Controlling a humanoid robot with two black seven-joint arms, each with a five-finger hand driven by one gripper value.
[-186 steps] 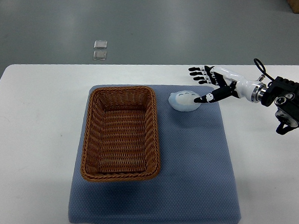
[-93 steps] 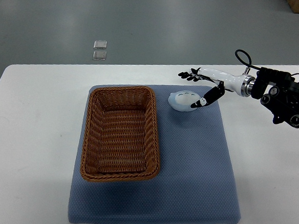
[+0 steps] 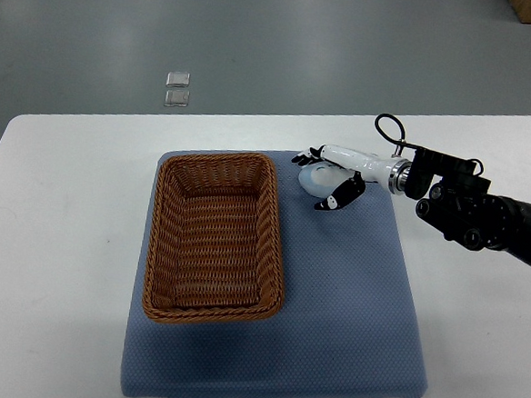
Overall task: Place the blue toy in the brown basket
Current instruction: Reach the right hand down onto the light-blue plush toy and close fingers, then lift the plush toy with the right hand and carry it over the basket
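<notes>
One arm is showing in the top view: the right arm is entering from the picture's right edge and lying across the far right part of the white bench, its black forearm casing ending in a white wrist section with a looped cable above it. The right hand is reaching leftward over the pale blue toy, which is sitting on the blue mat near the mat's far edge, just beside the far right corner of the brown basket and outside it. The hand is arching over the toy, with the black-tipped fingers lying along the toy's far side and the thumb curling down on its near side, so the hand is partly closing around the toy; whether the fingers are actually pressing on it cannot be told, and the toy is resting on the mat. The basket is a rectangular woven one, standing on the left half of the mat with its long side running away from the robot, and nothing is lying inside it. Beyond the bench, on the grey floor, two small clear squares are lying one just behind the other.
</notes>
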